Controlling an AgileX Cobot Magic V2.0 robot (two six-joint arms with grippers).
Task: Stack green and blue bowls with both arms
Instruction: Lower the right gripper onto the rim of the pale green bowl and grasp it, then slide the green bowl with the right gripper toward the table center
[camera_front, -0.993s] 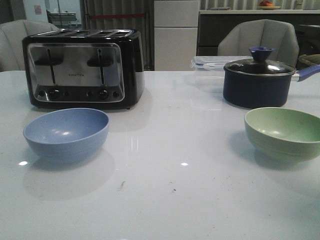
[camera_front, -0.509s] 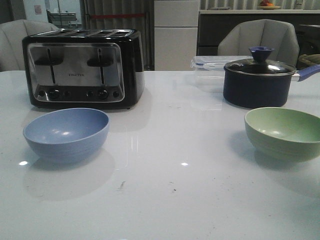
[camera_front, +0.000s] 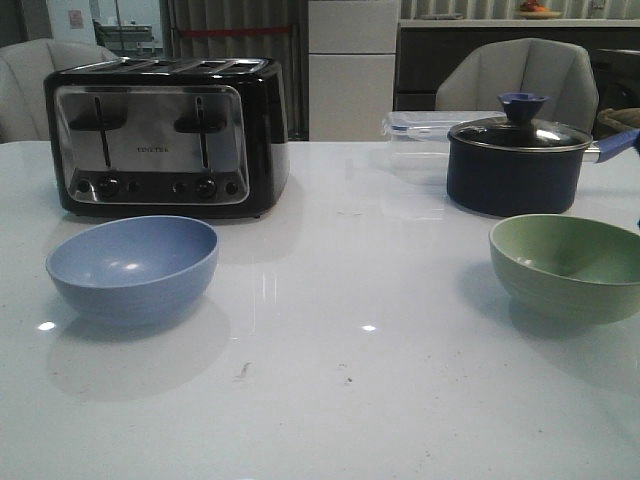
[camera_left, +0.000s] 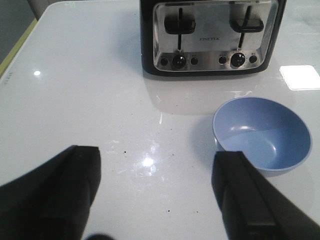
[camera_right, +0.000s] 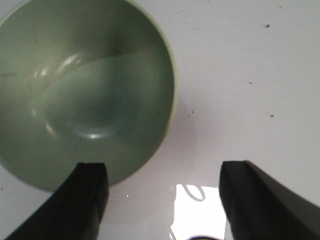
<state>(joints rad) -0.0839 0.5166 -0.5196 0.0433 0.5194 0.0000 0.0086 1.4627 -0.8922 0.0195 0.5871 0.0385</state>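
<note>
Right wrist view: right gripper (camera_right: 162, 200) jaws wide, 1 finger over green bowl (camera_right: 82, 90) rim; off-centre descent could tip it. Left gripper (camera_left: 155, 200) also wide, held still well short of blue bowl (camera_left: 262, 135), not about to nudge it.

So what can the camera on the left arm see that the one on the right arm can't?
Only the left wrist view shows the blue bowl, the black-and-chrome toaster behind it, and the left gripper with its jaws wide apart and nothing between them. Only the right wrist view shows the green bowl, empty, with the open right gripper close above its rim. Both show the glossy white table.
</note>
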